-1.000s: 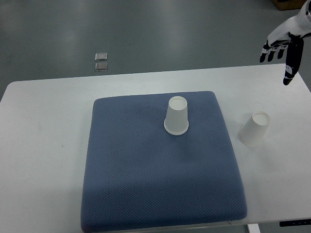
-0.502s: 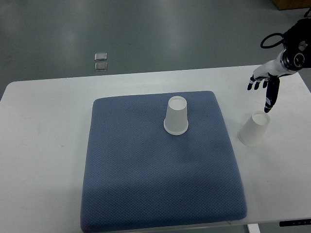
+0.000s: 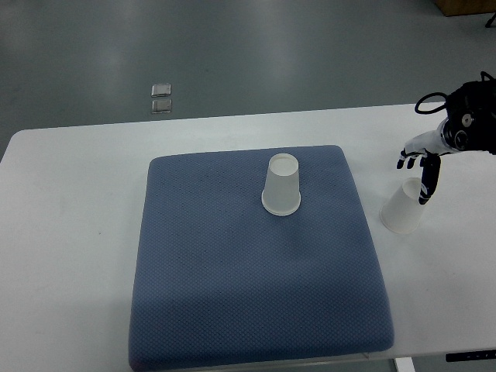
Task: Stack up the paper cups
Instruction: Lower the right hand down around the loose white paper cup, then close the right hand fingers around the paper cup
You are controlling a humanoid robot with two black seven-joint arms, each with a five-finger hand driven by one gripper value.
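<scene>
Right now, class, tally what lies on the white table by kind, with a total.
Paper cups: 2, one on the mat, one on the bare table
Blue mats: 1
Total: 3

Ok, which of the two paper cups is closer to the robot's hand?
The cup on the bare white table, right of the blue mat: cup, directly beneath the right hand. The other cup stands on the mat.
</scene>
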